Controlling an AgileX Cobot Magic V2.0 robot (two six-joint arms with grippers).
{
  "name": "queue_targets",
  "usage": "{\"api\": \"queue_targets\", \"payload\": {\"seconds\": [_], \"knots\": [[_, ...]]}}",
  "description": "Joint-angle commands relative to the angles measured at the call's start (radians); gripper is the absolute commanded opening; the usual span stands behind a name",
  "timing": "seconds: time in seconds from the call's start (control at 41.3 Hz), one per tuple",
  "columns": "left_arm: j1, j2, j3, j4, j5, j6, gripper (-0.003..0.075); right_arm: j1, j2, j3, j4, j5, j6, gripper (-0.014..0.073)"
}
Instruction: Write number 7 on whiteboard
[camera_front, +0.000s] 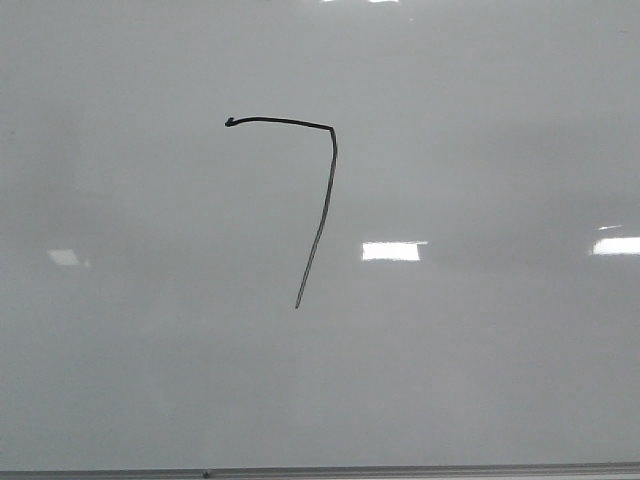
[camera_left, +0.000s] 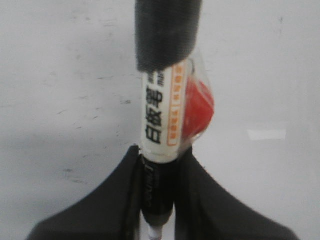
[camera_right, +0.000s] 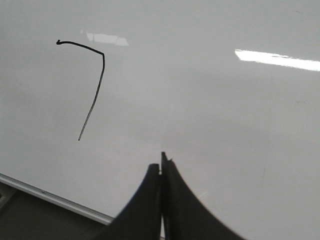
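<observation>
The number 7 (camera_front: 318, 210) stands upright on the whiteboard (camera_front: 480, 350), downstroke slanting lower-left.

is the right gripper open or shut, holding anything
Shut and empty: in the right wrist view the right gripper has its two dark fingers pressed together with nothing between them, over the whiteboard.

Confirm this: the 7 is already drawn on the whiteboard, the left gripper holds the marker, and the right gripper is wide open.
One thing is wrong. The right gripper is shut, not wide open: the right wrist view shows its fingers pressed together with nothing between them. The rest stands: the 7 is drawn on the whiteboard, and the left gripper holds the marker.
</observation>
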Motion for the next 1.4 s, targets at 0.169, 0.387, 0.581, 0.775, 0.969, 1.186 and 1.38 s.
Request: {"api": "queue_targets", "payload": {"seconds": [0.169, 0.387, 0.581, 0.775, 0.969, 1.186, 1.38], "knots": [[0.017, 0.131, -0.028, -0.022, -0.183, -0.01, -0.002, -0.005, 0.003, -0.025, 0.026, -0.065, -0.002, -0.0069], [0.044, 0.168, -0.028, -0.081, -0.209, -0.01, -0.002, -0.005, 0.003, -0.025, 0.029, -0.063, -0.002, -0.0069], [0.044, 0.222, -0.028, -0.081, -0.259, -0.01, -0.002, -0.005, 0.003, -0.025, 0.032, -0.063, -0.002, -0.0069], [0.044, 0.222, -0.028, -0.081, -0.241, -0.01, 0.005, -0.005, 0.003, -0.025, 0.032, -0.056, -0.002, -0.0069], [0.044, 0.217, -0.028, -0.081, -0.222, -0.01, 0.0312, -0.005, 0.003, -0.025, 0.032, -0.052, -0.002, -0.0069], [0.044, 0.16, -0.028, -0.076, -0.212, -0.01, 0.0432, -0.005, 0.003, -0.025, 0.032, -0.049, -0.002, -0.0069], [0.044, 0.049, -0.028, -0.065, -0.174, -0.004, 0.0431, -0.005, 0.003, -0.025, 0.032, -0.053, -0.002, -0.0069]]}}
